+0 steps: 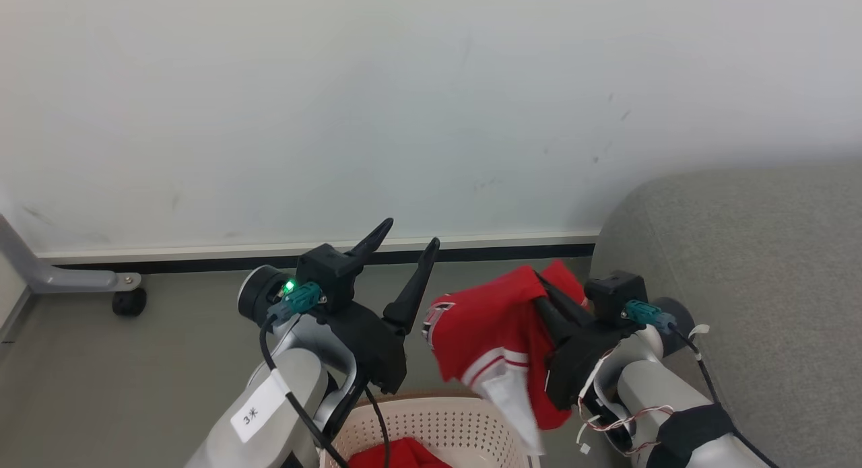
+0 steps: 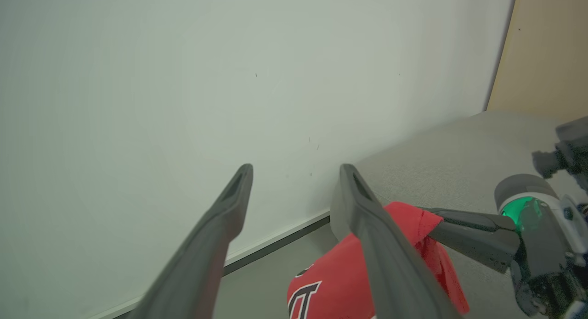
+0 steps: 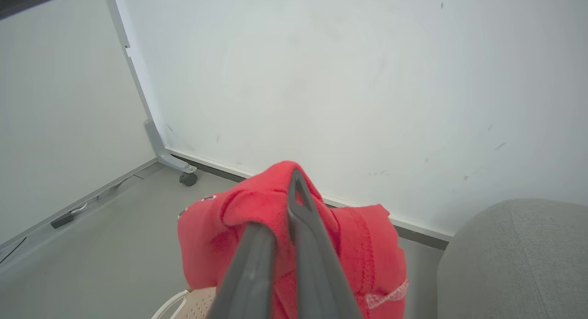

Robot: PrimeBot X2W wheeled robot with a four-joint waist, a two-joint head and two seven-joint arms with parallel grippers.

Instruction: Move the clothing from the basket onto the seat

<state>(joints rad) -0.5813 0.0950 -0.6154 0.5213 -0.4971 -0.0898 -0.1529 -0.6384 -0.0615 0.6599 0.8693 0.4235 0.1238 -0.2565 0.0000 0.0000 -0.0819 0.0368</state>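
Right gripper (image 1: 542,286) pinches a bright red, white-trimmed sports garment (image 1: 485,326), lifted clear above the cream perforated plastic basket (image 1: 431,424), likely for carrying to the grey fabric sofa (image 1: 754,266) alongside; left gripper (image 1: 412,232) gapes empty; another red garment (image 1: 397,454) lies in the basket.

My dark long-fingered left gripper (image 1: 412,231) gapes empty; just beside it, my matching right gripper (image 1: 542,286) clamps a bright red soft garment (image 1: 485,320).
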